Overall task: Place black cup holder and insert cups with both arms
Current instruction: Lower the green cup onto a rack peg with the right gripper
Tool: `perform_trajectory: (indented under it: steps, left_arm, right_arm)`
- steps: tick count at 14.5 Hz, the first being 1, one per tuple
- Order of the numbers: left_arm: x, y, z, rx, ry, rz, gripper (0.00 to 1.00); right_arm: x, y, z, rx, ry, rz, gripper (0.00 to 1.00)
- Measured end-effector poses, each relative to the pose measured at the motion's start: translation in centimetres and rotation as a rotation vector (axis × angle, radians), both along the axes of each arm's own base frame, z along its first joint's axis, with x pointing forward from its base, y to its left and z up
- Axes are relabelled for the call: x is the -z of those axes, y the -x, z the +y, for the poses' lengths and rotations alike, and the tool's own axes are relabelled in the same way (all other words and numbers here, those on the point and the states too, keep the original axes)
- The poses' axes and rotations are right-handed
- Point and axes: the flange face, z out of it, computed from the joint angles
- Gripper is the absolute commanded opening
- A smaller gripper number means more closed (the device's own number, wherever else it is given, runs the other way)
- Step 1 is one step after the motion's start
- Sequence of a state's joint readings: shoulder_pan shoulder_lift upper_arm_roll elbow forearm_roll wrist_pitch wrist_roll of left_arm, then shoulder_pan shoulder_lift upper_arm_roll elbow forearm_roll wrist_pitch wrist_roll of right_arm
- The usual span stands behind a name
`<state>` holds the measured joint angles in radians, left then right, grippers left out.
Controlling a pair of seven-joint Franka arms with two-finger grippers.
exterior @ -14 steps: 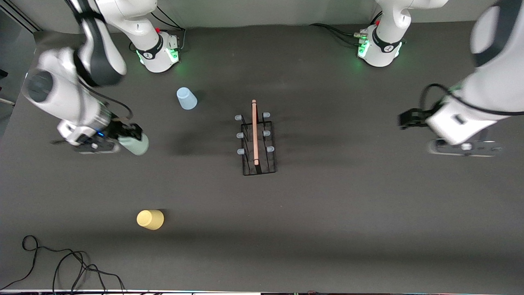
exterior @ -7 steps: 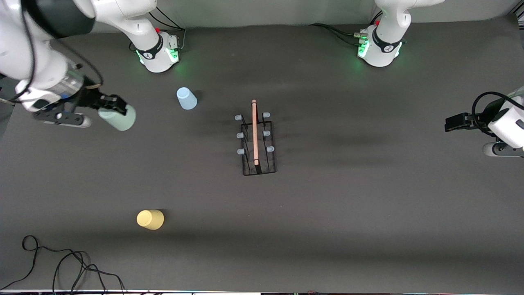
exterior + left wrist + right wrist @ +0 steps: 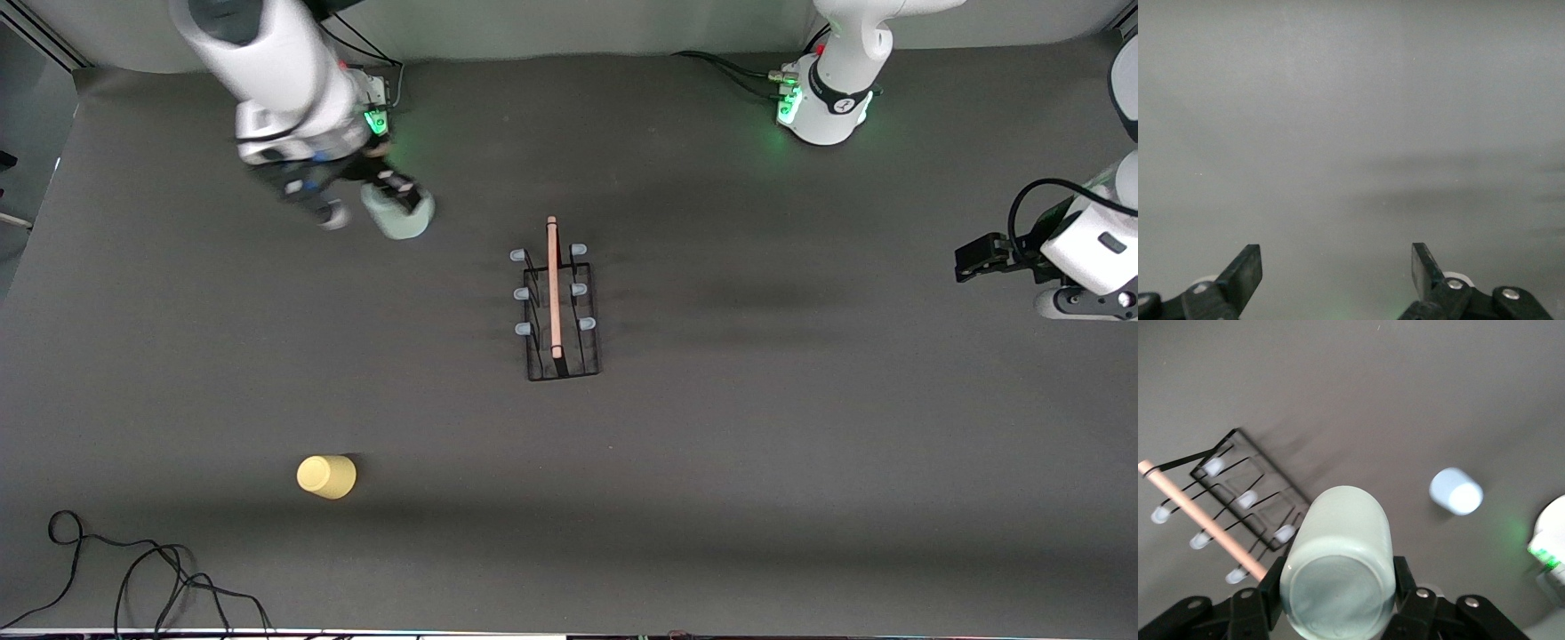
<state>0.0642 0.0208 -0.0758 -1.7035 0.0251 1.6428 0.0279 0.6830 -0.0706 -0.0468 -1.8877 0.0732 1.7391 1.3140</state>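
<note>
The black cup holder (image 3: 553,302) stands mid-table with its wooden rod up and nothing on its pegs; it also shows in the right wrist view (image 3: 1251,500). My right gripper (image 3: 397,200) (image 3: 1338,580) is shut on the pale mint green cup (image 3: 396,218) (image 3: 1338,567), held in the air near the right arm's base. The pale blue cup (image 3: 1456,491) stands upside down on the table; the front view hides it under the held cup. The yellow cup (image 3: 326,476) stands upside down nearer the front camera. My left gripper (image 3: 971,258) (image 3: 1337,267) waits open and empty at the left arm's end.
The arm bases (image 3: 342,111) (image 3: 822,102) stand along the table's edge farthest from the front camera. A loose black cable (image 3: 133,569) lies at the near corner on the right arm's end. Dark bare tabletop (image 3: 756,444) surrounds the holder.
The right arm has swung the mint green cup from the right arm's end of the table toward its base, over the blue cup. The left arm drew back toward its end.
</note>
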Motion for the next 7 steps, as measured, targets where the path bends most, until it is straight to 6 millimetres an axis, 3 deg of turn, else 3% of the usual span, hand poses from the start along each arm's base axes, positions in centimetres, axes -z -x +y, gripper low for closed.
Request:
perform_trajectory:
  steps: [3,7]
  left_arm:
    - [-0.3,0.2,0.0,0.001,-0.001,0.003,1.0]
    - [-0.2,0.2,-0.2,0.007,0.0,0.004,1.0]
  right_arm:
    - [3.3,0.9,5.6,0.07,0.0,-0.025,0.0]
    - [9.1,-0.9,8.1,0.098,0.006,-0.034,0.0]
